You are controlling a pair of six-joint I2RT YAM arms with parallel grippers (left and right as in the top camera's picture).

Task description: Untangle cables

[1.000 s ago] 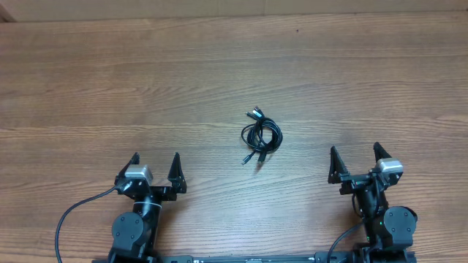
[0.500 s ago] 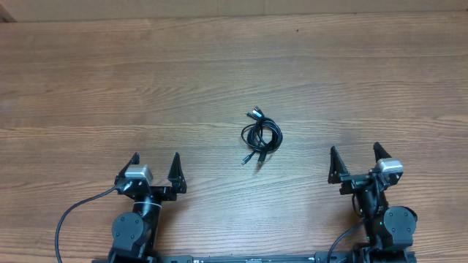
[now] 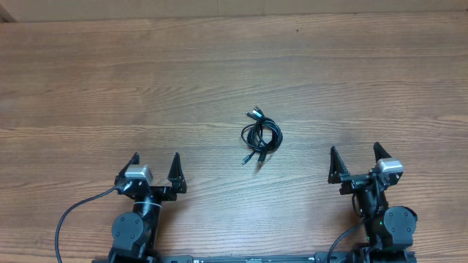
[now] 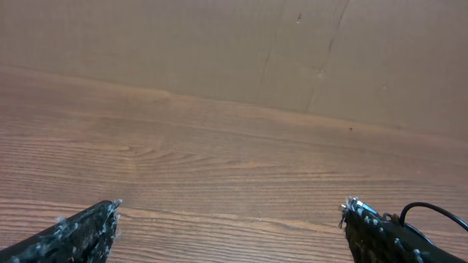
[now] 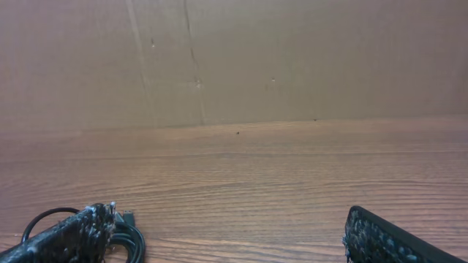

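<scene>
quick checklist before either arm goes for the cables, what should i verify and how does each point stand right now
1. Left pincer open and empty: ok.
2. Right pincer open and empty: ok.
3. Cables located: ok, one small coiled bundle on the table, ahead of and between both arms, touched by neither.
4. Plug ends exposed: ok, they stick out of the coil at its far and near sides.
5. Which strand crosses over which: cannot tell, too small in the overhead view.
</scene>
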